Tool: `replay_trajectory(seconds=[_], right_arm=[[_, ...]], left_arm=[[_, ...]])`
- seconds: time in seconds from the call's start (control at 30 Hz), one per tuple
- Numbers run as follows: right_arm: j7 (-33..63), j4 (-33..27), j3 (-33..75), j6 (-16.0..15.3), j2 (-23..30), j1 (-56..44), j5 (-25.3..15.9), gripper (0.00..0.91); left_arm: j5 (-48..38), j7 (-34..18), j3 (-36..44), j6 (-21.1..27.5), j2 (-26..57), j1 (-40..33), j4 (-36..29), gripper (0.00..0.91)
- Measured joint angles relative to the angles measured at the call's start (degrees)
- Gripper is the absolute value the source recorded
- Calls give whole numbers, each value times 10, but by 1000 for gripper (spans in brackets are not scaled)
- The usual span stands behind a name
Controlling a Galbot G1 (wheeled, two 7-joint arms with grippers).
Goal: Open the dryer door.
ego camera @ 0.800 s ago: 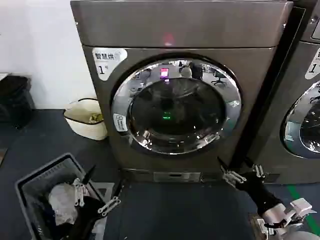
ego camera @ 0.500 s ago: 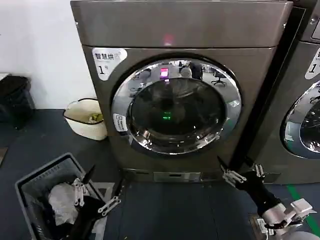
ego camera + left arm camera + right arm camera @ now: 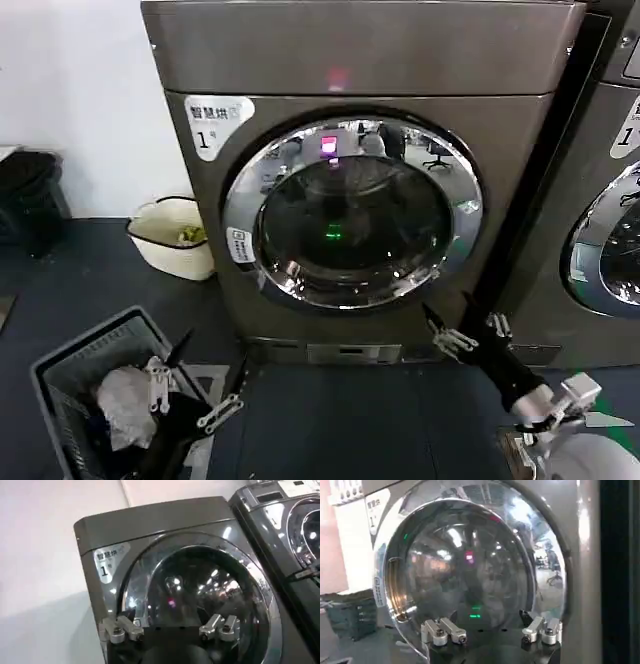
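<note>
The dryer (image 3: 360, 60) is a bronze-grey front-loader with a white "1" sticker and a small pink light. Its door (image 3: 352, 212), a chrome ring around dark glass, lies flush against the front, shut. My right gripper (image 3: 455, 318) is open and empty, low in front of the dryer, just below the door's lower right rim and not touching it. In the right wrist view the right gripper (image 3: 488, 617) points at the door (image 3: 460, 565) close up. My left gripper (image 3: 208, 362) hangs open near the floor at the lower left. From there the left gripper (image 3: 167, 617) faces the door (image 3: 200, 590).
A grey crate (image 3: 85, 385) with laundry sits on the dark floor under the left arm. A cream basket (image 3: 172, 238) stands by the dryer's left side. A second alike machine (image 3: 610, 200) stands close on the right.
The right gripper has risen and moved a little left, closer to the door's lower right rim. The left gripper and the door have not moved.
</note>
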Motion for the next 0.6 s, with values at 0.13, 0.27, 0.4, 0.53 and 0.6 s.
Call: replay_trajectory(seconds=[0.13,0.27,0.4,0.53,0.6], right_arm=[[-5,-20,-28,9,-15,24,0,907],[-5,-33,-53,10,-26,45,7,907],[-4,-47,-77,9,-38,71,16,907],[-2,-58,-100,7,-47,99,20,907],[-1,-63,-112,5,-50,114,21,907]], left_arm=[[0,1,-1,1,-2,3,-4,907],[1,2,-2,1,-3,4,-6,907],[2,5,-3,2,-4,4,-7,907],[4,6,-3,2,-5,5,-9,907],[5,7,-3,2,-6,6,-10,907]])
